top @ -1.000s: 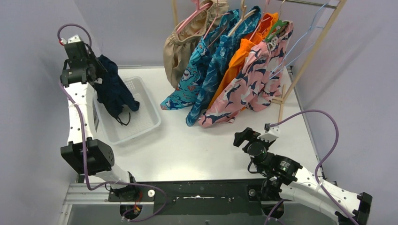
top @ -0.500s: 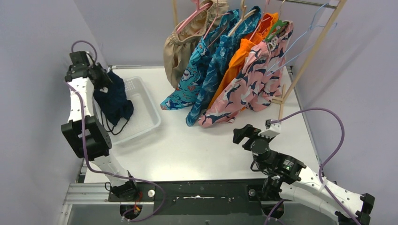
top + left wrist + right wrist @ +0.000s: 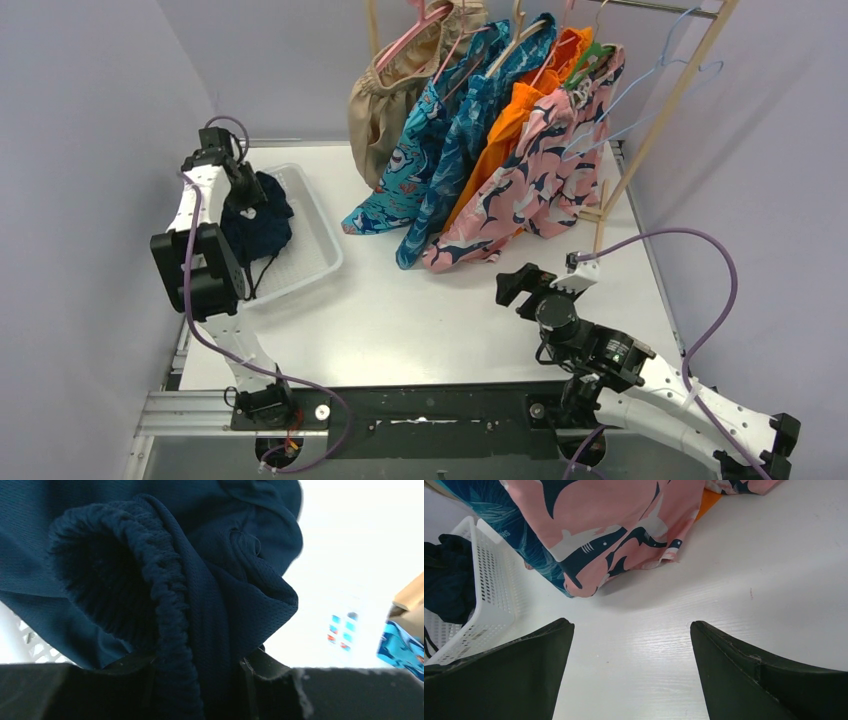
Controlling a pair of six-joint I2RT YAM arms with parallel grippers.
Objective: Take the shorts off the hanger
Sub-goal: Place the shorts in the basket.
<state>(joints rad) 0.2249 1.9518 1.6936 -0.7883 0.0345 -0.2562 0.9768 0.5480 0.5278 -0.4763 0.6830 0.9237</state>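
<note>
My left gripper point(image 3: 243, 192) is shut on the navy shorts point(image 3: 258, 218) and holds them down in the white basket point(image 3: 318, 240); the left wrist view shows the elastic waistband point(image 3: 175, 605) pinched between my jaws. On the wooden rack hang the tan point(image 3: 385, 95), turquoise print point(image 3: 405, 165), dark teal-blue print point(image 3: 455, 150), orange point(image 3: 500, 125) and pink shark-print shorts point(image 3: 530, 170). My right gripper point(image 3: 512, 284) is open and empty over the table, just below the pink shorts' hem point(image 3: 624, 545).
Empty blue wire hangers point(image 3: 640, 95) hang at the rack's right end. The rack's slanted wooden leg point(image 3: 660, 120) and a short upright post point(image 3: 600, 220) stand at the right. Purple walls close in on the left and right.
My left arm has swung down and toward the basket, lowering the navy shorts from mid-air into it. The right gripper has barely moved.
</note>
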